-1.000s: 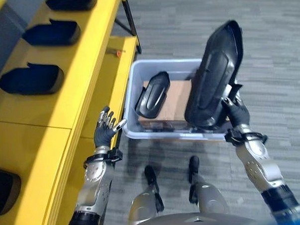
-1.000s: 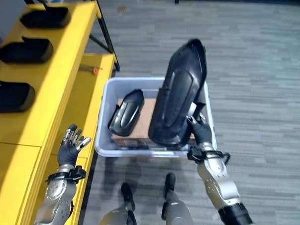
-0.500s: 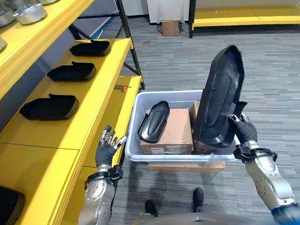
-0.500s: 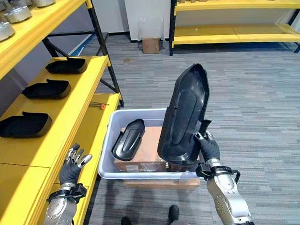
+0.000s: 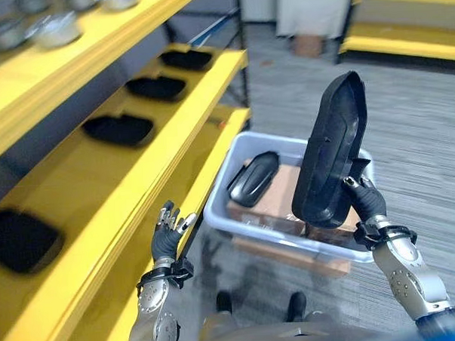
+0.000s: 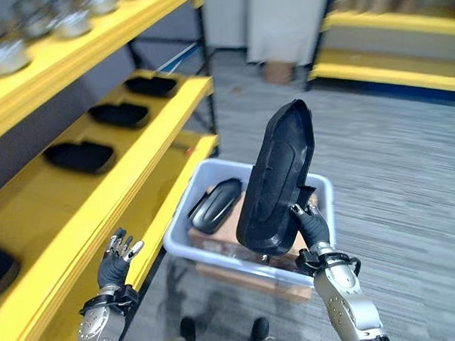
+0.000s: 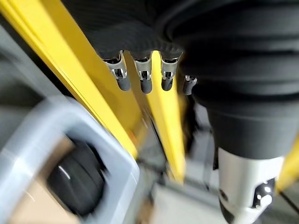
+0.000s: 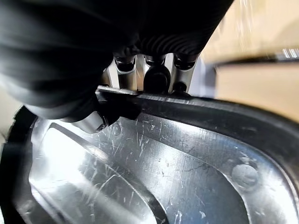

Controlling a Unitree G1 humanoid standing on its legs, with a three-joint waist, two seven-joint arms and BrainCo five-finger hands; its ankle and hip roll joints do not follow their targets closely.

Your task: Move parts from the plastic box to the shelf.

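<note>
A long black part stands nearly upright above the grey plastic box, its lower end gripped by the robot's right hand, fingers curled round its edge. A smaller black part rests in the box. The left hand, fingers relaxed and empty, hovers beside the yellow shelf's front edge.

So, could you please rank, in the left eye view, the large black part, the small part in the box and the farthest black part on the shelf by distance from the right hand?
1. Large black part, gripped by the right hand.
2. Small part, in the plastic box, toward the shelf.
3. Farthest black part, at the yellow shelf's far end.
</note>
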